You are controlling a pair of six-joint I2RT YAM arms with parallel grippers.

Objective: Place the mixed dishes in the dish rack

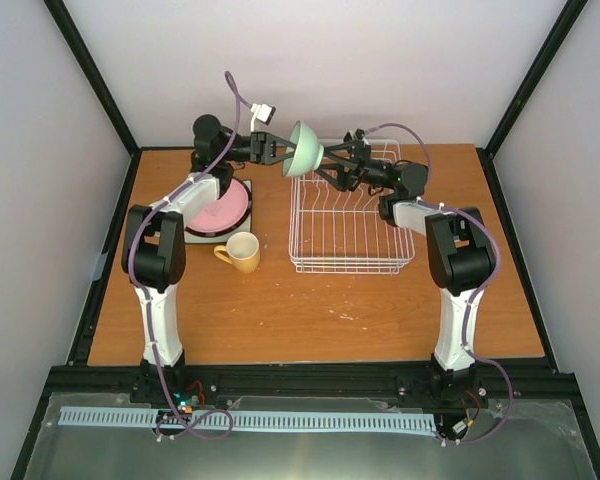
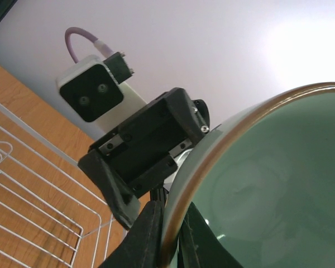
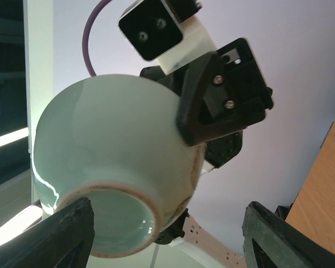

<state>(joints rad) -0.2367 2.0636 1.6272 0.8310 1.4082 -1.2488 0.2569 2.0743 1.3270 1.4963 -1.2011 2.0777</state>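
My left gripper point(image 1: 277, 150) is shut on the rim of the small pale-green bowl point(image 1: 304, 148) and holds it in the air above the far left corner of the white wire dish rack point(image 1: 345, 245). In the left wrist view its fingers point(image 2: 148, 234) clamp the bowl's rim point(image 2: 268, 184). My right gripper point(image 1: 330, 168) is open just right of the bowl. In the right wrist view the bowl's point(image 3: 111, 162) foot sits between my wide-open right gripper point(image 3: 167, 237). The pink plate point(image 1: 225, 208) lies on a dark-rimmed round plate on the square off-white plate point(image 1: 202, 235). The yellow mug point(image 1: 242, 252) stands beside them.
The rack holds nothing that I can see. The plate stack and mug stand left of it on the wooden table point(image 1: 310, 310). Black frame posts and pale walls enclose the table at the back and sides.
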